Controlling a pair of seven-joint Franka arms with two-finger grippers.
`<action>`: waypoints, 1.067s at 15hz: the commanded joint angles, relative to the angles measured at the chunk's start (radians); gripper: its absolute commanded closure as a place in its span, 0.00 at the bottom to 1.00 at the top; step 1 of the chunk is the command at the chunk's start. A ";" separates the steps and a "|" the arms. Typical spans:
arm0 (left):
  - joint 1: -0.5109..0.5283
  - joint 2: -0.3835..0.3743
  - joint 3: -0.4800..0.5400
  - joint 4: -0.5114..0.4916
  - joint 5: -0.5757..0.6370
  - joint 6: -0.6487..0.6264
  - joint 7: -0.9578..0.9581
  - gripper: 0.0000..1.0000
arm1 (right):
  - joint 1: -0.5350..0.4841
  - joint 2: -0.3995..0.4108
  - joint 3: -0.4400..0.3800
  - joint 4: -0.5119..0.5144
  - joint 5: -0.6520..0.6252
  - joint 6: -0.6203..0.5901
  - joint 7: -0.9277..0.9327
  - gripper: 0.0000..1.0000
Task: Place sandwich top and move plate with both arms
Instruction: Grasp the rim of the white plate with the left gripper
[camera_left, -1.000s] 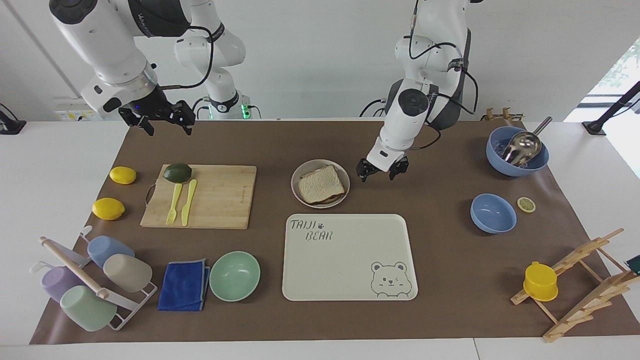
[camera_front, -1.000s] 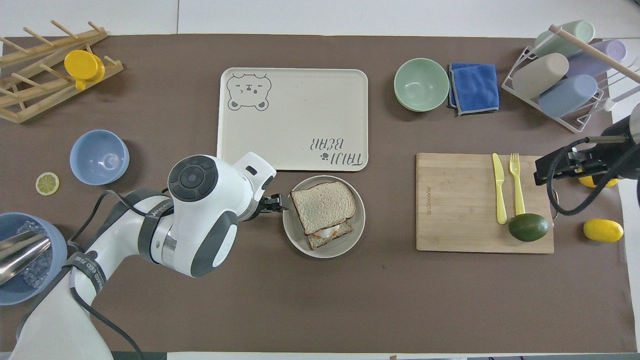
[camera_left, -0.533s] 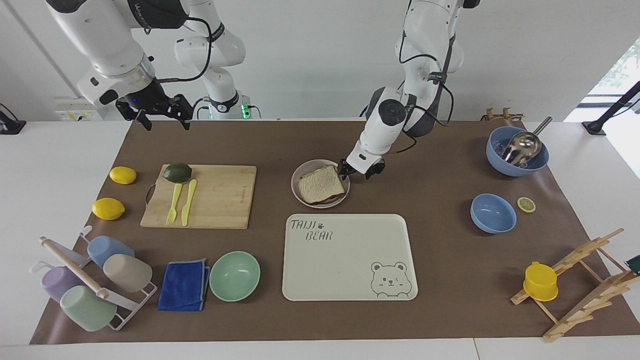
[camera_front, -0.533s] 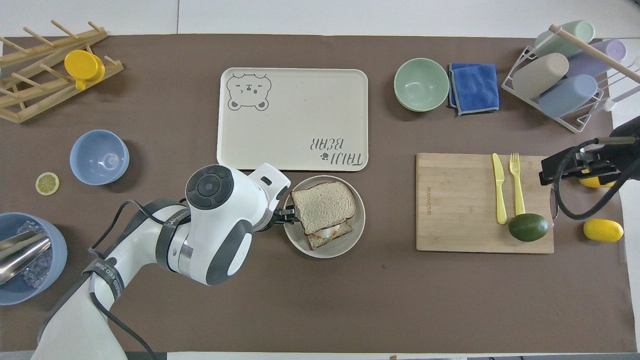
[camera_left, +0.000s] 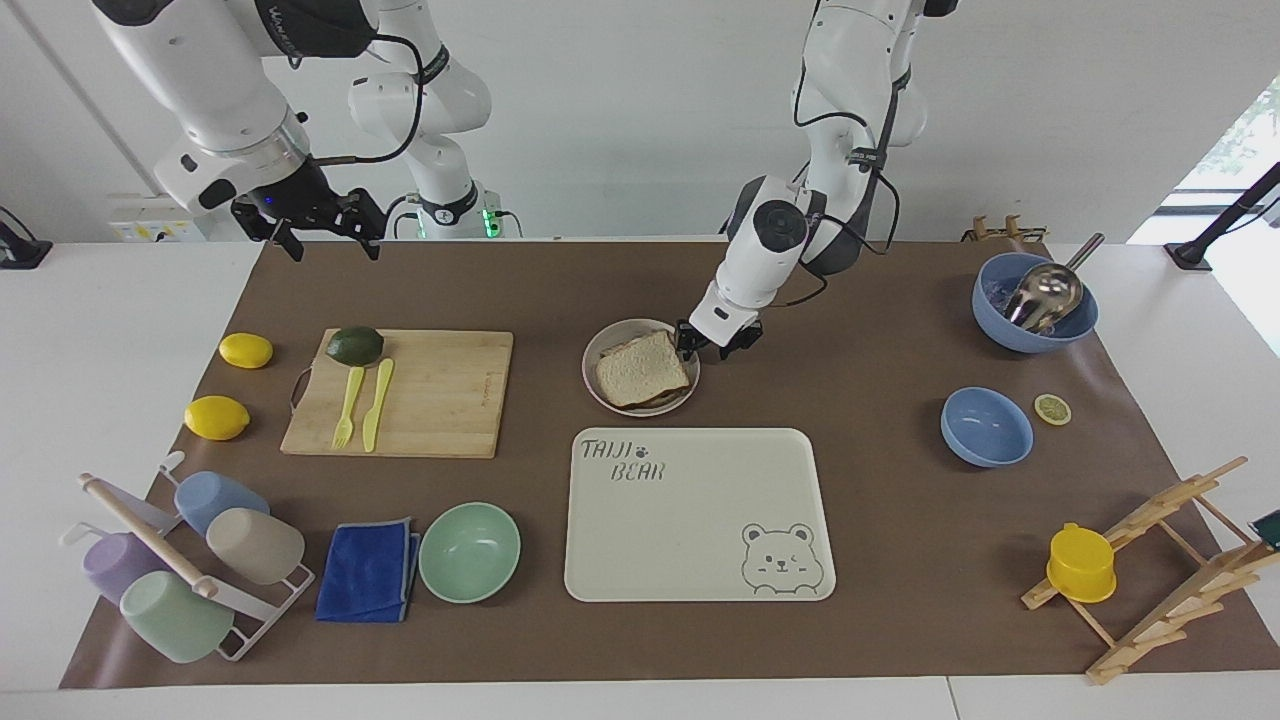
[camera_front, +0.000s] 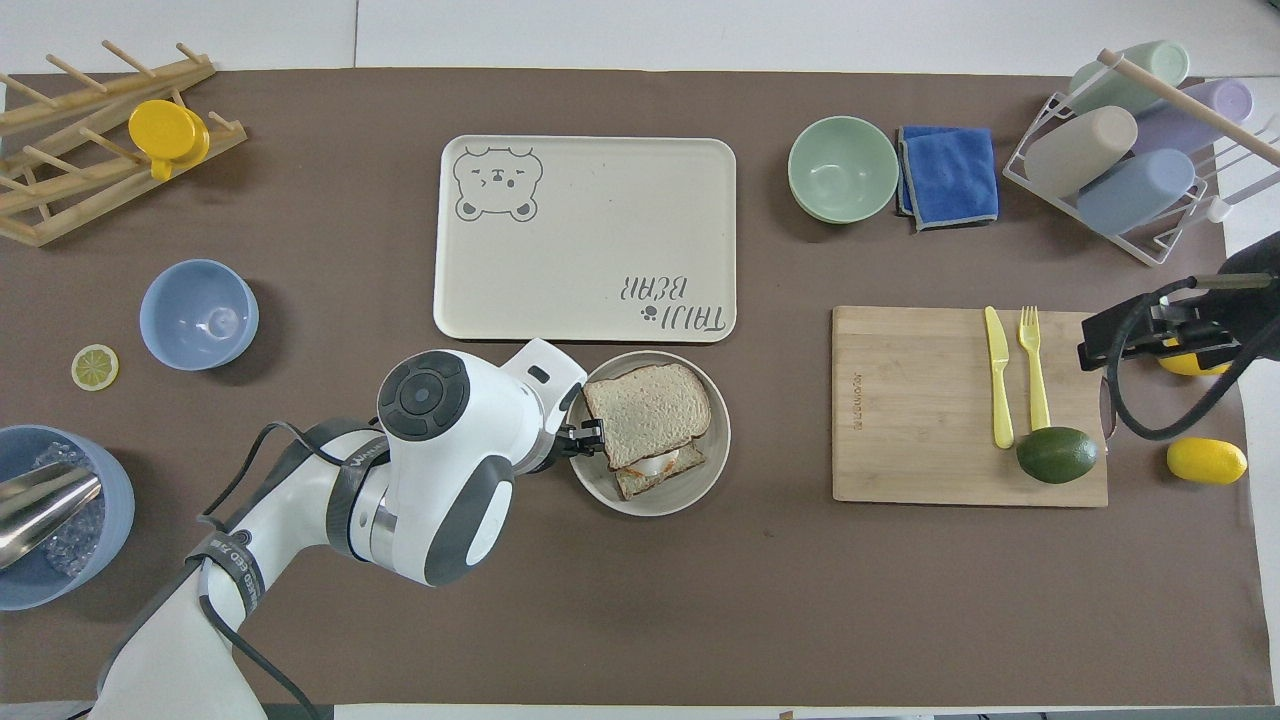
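The jaws of our left gripper (camera_left: 716, 344) straddle the plate (camera_left: 604, 342) rim at frame centre; they are still closing, not yet clamped. Our right gripper (camera_left: 322, 238) waits upper left with jaws apart, well away from the plate.

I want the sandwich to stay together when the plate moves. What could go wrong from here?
1. The left gripper is at the plate rim beside the top slice; it might nudge the bread.
2. The slice sits skewed over the lower toast, so a tilt could slide it off.
3. The right gripper waits up over the table edge; a one-sided lift may tip the plate.
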 joint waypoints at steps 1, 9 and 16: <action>-0.019 -0.020 0.014 -0.038 -0.035 0.039 0.002 0.60 | -0.005 -0.005 0.000 0.004 -0.010 -0.009 -0.011 0.00; -0.019 -0.020 0.014 -0.038 -0.041 0.040 0.002 1.00 | 0.000 -0.005 0.001 0.004 -0.007 -0.009 -0.011 0.00; 0.071 -0.075 0.017 0.018 -0.089 -0.082 0.064 1.00 | -0.005 -0.005 0.001 0.001 -0.001 -0.009 -0.008 0.00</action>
